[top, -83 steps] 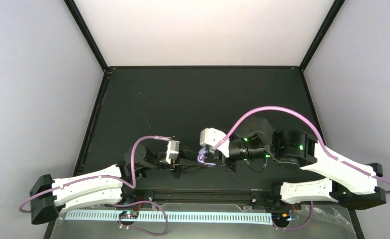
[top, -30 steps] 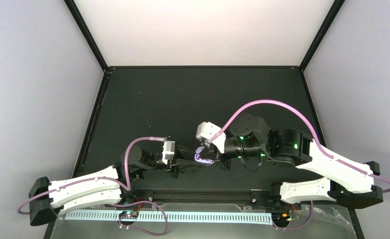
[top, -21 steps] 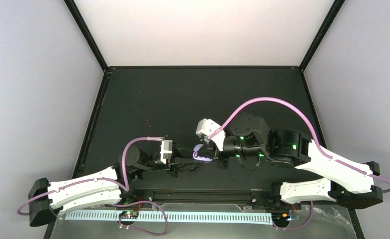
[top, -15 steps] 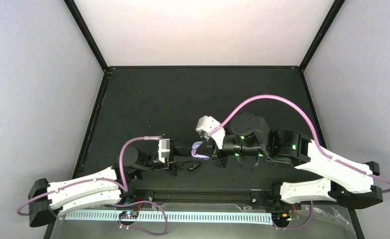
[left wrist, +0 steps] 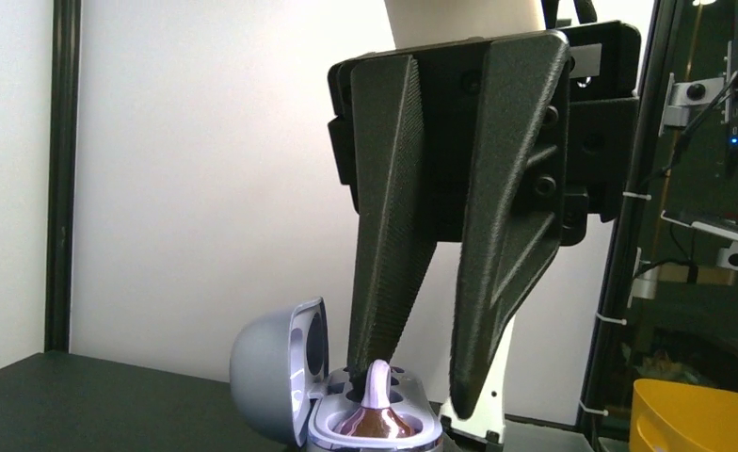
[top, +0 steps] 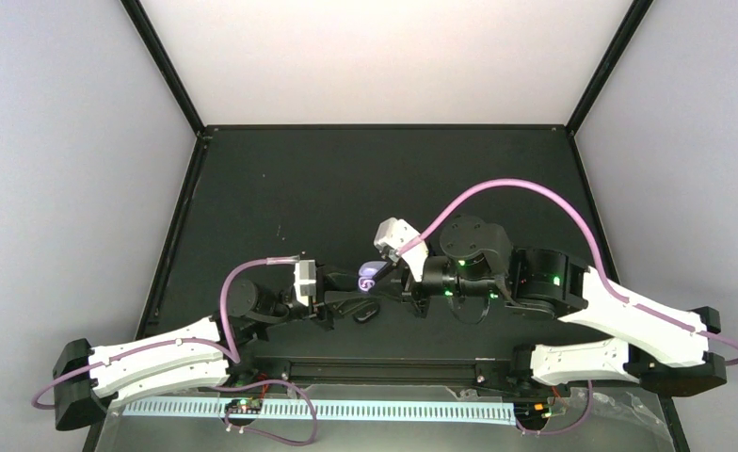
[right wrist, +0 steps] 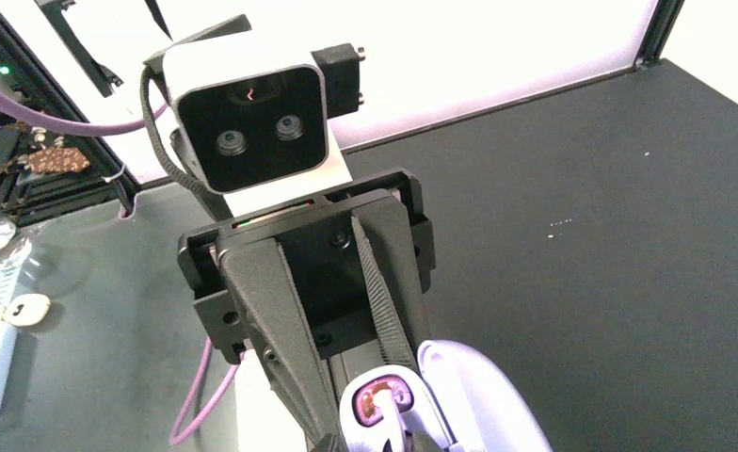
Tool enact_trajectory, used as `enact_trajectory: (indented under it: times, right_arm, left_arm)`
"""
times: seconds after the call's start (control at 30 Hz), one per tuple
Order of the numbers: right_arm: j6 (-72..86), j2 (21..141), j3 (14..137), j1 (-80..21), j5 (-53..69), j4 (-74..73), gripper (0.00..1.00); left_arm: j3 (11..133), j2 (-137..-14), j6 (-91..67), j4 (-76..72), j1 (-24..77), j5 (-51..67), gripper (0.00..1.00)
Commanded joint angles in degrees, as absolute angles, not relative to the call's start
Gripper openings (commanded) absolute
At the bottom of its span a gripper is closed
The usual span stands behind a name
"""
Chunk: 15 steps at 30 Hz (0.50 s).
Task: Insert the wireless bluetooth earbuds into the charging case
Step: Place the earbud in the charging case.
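Earbud (left wrist: 377,381), glossy and pinkish-purple, is sitting in a well of the open charging case (left wrist: 299,377), its slim stem poking straight up. The case is hanging above the black matte worktop (top: 346,179), near its front middle, where the two arms are meeting. The left gripper (right wrist: 360,397) is pinching the case base between its ribbed black fingers, and the rounded lilac lid (right wrist: 483,410) is leaning open to one side (smooth, domed, satin outside, with moulded hollows inside). The right gripper (left wrist: 412,377) is pointing down over the case with its wedge-shaped, coarsely textured fingers spread apart; one tip is standing just beside the stem, the other off to the far side, so neither is gripping the bud.

From the right wrist view, the left arm's boxy white wrist camera (right wrist: 252,127) is blocking much of what lies behind. A purple cable (top: 497,193) is arching over the right arm. A yellow bin (left wrist: 699,419) is showing beyond the black frame post, at the corner of the left wrist view.
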<state>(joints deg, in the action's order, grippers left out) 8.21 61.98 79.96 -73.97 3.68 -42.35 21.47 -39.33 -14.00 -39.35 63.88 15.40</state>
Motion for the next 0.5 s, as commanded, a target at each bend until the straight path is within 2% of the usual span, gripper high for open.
enact_trajectory:
  times: [0.0,0.13,0.33,0.47]
  right_arm:
    - [8.28,60.45,83.19,-74.44,3.51,-43.55,0.2]
    - [7.88,58.84,85.18,-74.41,0.44,-44.17,0.22]
    - [9.2,54.44,82.59,-74.21,-11.97,-41.29,0.37]
    - [11.38,55.03,81.56,-71.5,-18.54,-43.21,0.38]
  left_arm:
    - [21.59,-38.5,-13.95,-42.19,63.9,14.15,0.02]
    - [21.29,-38.51,-14.19,-42.22,63.9,14.35,0.02]
    - [21.09,-38.35,-14.5,-42.66,63.9,15.5,0.02]
    - [21.09,-37.95,-14.67,-43.26,63.9,18.16,0.02]
